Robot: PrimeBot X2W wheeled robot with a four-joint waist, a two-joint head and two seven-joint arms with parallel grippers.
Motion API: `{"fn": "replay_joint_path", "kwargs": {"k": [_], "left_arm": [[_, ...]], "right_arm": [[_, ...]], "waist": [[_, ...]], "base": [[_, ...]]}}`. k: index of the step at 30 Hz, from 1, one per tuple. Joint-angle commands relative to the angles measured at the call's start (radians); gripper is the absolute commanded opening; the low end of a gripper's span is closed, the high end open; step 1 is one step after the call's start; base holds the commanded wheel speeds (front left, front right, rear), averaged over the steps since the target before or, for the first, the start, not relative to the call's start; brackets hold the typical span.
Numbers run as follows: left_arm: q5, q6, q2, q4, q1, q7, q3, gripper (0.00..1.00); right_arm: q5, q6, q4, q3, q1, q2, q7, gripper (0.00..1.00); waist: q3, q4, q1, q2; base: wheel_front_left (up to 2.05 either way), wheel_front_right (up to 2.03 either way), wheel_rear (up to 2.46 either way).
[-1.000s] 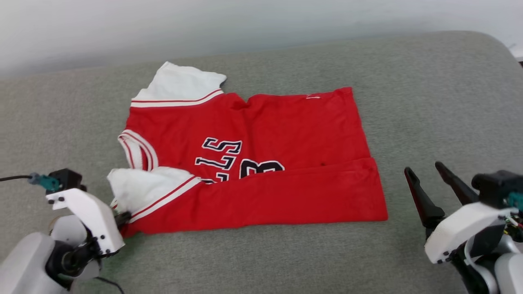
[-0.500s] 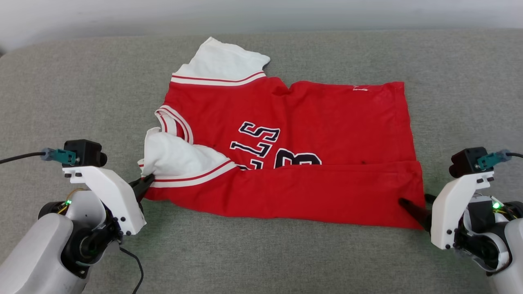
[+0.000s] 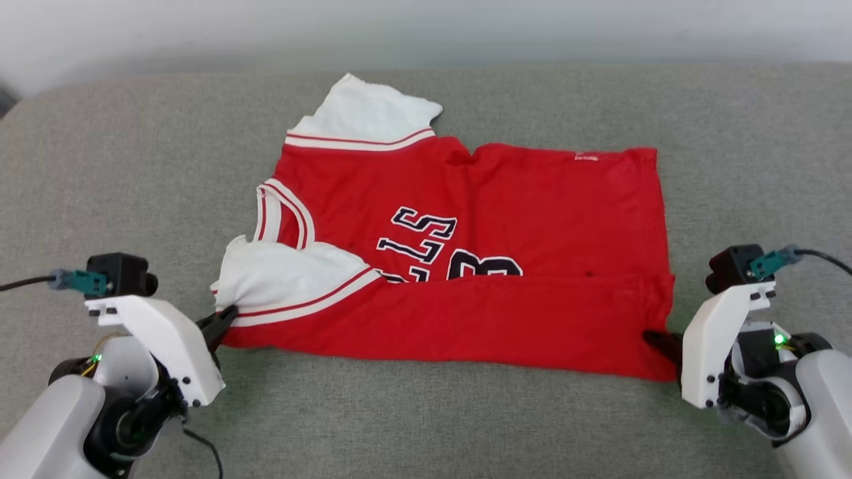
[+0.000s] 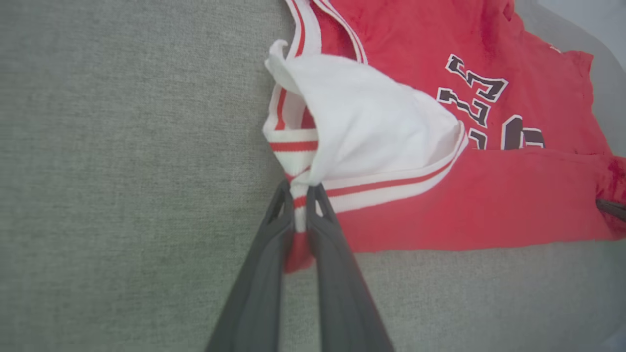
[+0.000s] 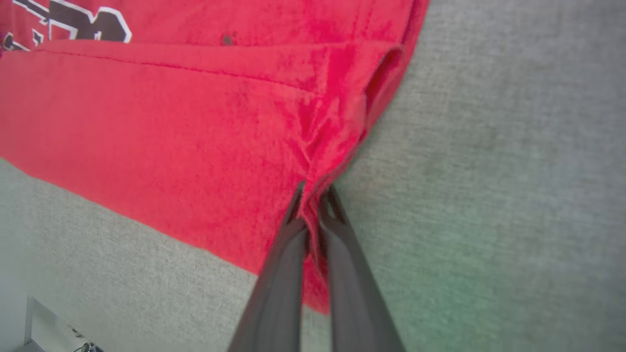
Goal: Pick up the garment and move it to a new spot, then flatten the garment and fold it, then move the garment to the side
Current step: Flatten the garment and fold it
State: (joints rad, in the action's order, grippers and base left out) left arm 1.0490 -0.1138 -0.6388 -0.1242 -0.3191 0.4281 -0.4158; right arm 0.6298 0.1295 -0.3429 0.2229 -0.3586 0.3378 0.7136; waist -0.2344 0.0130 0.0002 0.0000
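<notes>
Head view: the shirt (image 3: 506,219) lies on the grey cushion (image 3: 133,166). The right gripper (image 3: 655,340), open a second ago, now reaches the shirt's corner. Left wrist view: the left gripper (image 4: 301,195) pinches the shirt's sleeve (image 4: 371,122). Right wrist view: its fingers (image 5: 293,254) squeeze red cloth, so folding can go on.

- Centre ground is taken: the garment (image 3: 506,199) lies spread over the grey cushion (image 3: 432,412), its near strip folded over and a white sleeve (image 3: 279,273) bunched at the left end.
- Lower left is blocked, where the left gripper (image 3: 223,320) pinches the near left corner and the left cable (image 3: 26,283) trails outward.
- Lower right is blocked too: the right gripper (image 3: 655,339) clamps the near right corner, with the right cable (image 3: 822,258) looping away.
- Open cushion runs along the near edge between both arms.
- Wide bare bands flank the cloth on either side.
- Behind the far sleeve is a narrower strip, then the pale wall (image 3: 426,26).
</notes>
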Motion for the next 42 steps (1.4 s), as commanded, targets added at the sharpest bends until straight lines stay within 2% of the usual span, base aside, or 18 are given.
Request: {"fn": "replay_joint_path", "kwargs": {"k": [1, 8, 17, 20, 24, 25, 26, 27, 28, 34, 38, 42], "left_arm": [[0.008, -0.002, -0.007, 0.006, 0.023, -0.007, 0.008, 0.00], [0.013, -0.024, -0.022, 0.048, 0.099, -0.017, 0.009, 0.00], [0.039, -0.089, -0.053, 0.114, 0.272, -0.023, 0.021, 0.00], [0.060, -0.106, -0.045, 0.119, 0.318, -0.010, 0.015, 0.00], [0.071, -0.102, -0.022, 0.099, 0.326, -0.003, -0.001, 0.00], [0.076, -0.099, -0.012, 0.090, 0.314, -0.008, 0.000, 0.31], [0.077, -0.097, -0.008, 0.080, 0.305, -0.007, -0.002, 1.00], [0.077, -0.097, -0.008, 0.080, 0.305, -0.007, -0.002, 1.00], [0.080, -0.092, -0.003, 0.069, 0.299, -0.005, -0.004, 1.00], [0.053, -0.078, -0.010, 0.044, 0.263, -0.059, 0.023, 1.00], [0.013, -0.093, -0.015, 0.058, 0.237, -0.124, 0.049, 1.00], [-0.030, -0.110, 0.005, 0.068, 0.195, -0.206, 0.070, 1.00]], "right_arm": [[0.009, 0.002, -0.003, 0.015, 0.031, 0.007, -0.005, 0.00], [0.042, 0.002, 0.061, 0.037, 0.079, 0.038, -0.023, 0.00], [0.044, 0.002, 0.132, 0.048, 0.198, 0.067, 0.011, 0.00], [0.035, 0.001, 0.133, 0.020, 0.238, 0.067, 0.011, 0.00], [0.020, 0.001, 0.116, -0.012, 0.279, 0.045, -0.013, 0.00], [0.014, 0.001, 0.112, -0.021, 0.283, 0.041, -0.032, 0.09], [0.006, 0.001, 0.109, -0.032, 0.289, 0.035, -0.055, 0.58], [0.006, 0.001, 0.109, -0.032, 0.289, 0.035, -0.055, 0.58], [0.001, 0.001, 0.110, -0.038, 0.294, 0.026, -0.080, 1.00], [-0.079, 0.001, 0.162, -0.070, 0.313, 0.002, -0.283, 1.00], [-0.166, 0.001, 0.207, -0.109, 0.324, -0.029, -0.423, 1.00], [-0.266, 0.001, 0.263, -0.156, 0.333, -0.083, -0.534, 1.00]], "waist": [[0.031, -0.010, -0.0002, 0.0000], [0.122, -0.015, -0.0002, 0.0000], [0.231, -0.026, -0.0002, 0.0000], [0.239, -0.027, -0.0002, 0.0000], [0.231, -0.028, -0.0002, 0.0000], [0.228, -0.027, -0.0002, 0.0000], [0.226, -0.026, -0.0002, 0.0000], [0.226, -0.026, -0.0002, 0.0000], [0.225, -0.026, -0.0002, 0.0000], [0.232, -0.047, -0.0002, 0.0000], [0.240, -0.065, -0.0002, 0.0000], [0.239, -0.090, -0.0002, 0.0000]], "base": [[0.00, 0.00, 0.00], [0.00, 0.00, 0.00], [0.00, 0.00, 0.00], [0.00, 0.00, 0.00], [0.00, 0.00, 0.00], [0.00, 0.00, 0.00], [0.00, 0.00, 0.00], [0.00, 0.00, 0.00], [0.00, 0.00, 0.00], [0.00, 0.00, 0.00], [0.00, 0.00, 0.00], [0.00, 0.00, 0.00]]}}
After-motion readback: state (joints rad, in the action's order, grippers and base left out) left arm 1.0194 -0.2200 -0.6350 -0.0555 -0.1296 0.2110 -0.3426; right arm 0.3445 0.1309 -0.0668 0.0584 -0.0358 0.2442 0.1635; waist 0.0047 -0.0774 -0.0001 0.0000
